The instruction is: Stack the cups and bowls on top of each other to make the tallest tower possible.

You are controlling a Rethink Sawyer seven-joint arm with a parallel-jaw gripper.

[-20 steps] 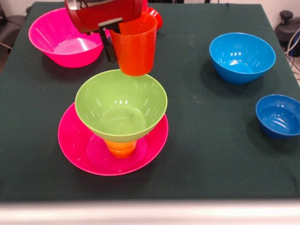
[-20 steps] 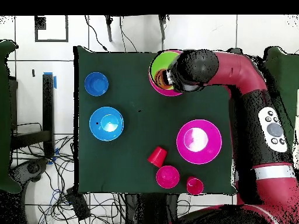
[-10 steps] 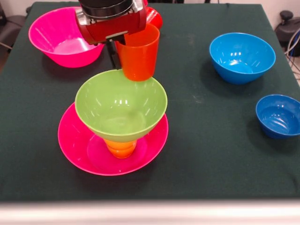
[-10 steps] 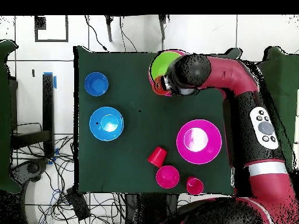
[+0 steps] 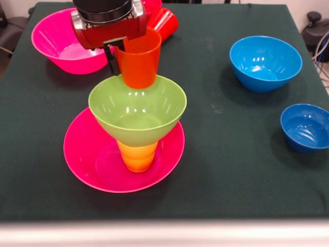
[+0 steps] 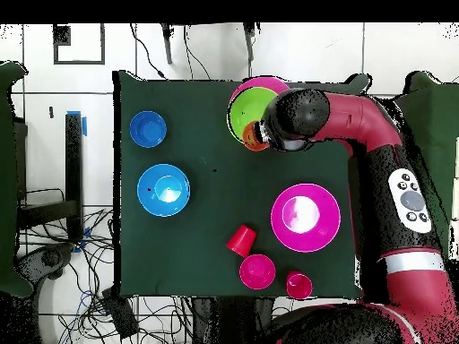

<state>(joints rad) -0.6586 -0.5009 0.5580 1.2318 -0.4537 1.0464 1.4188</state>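
Note:
My gripper [image 5: 119,54] is shut on the wall of the orange cup [image 5: 136,60] and holds it upright at the far rim of the lime green bowl [image 5: 138,109]. The cup's base overlaps that rim; I cannot tell whether they touch. The green bowl rests on the yellow-orange cup [image 5: 136,156], which stands in the wide pink bowl [image 5: 82,159]; together they form the tower. From overhead, my gripper [image 6: 267,134] and the arm hide part of the green bowl [image 6: 247,107] and the orange cup [image 6: 254,137]. The small dark blue bowl [image 5: 306,127] sits apart at the right.
A light blue bowl [image 5: 266,62] stands at the back right. A second large pink bowl [image 5: 56,41] is at the back left. A red cup [image 5: 164,21] lies on its side behind my gripper. Overhead shows a small red bowl [image 6: 257,270] and another red cup [image 6: 298,285] near the robot's base.
My gripper has carried the orange cup left and down to the green bowl's far rim. The green bowl has shifted right and sits higher, and more of the yellow-orange cup shows beneath it.

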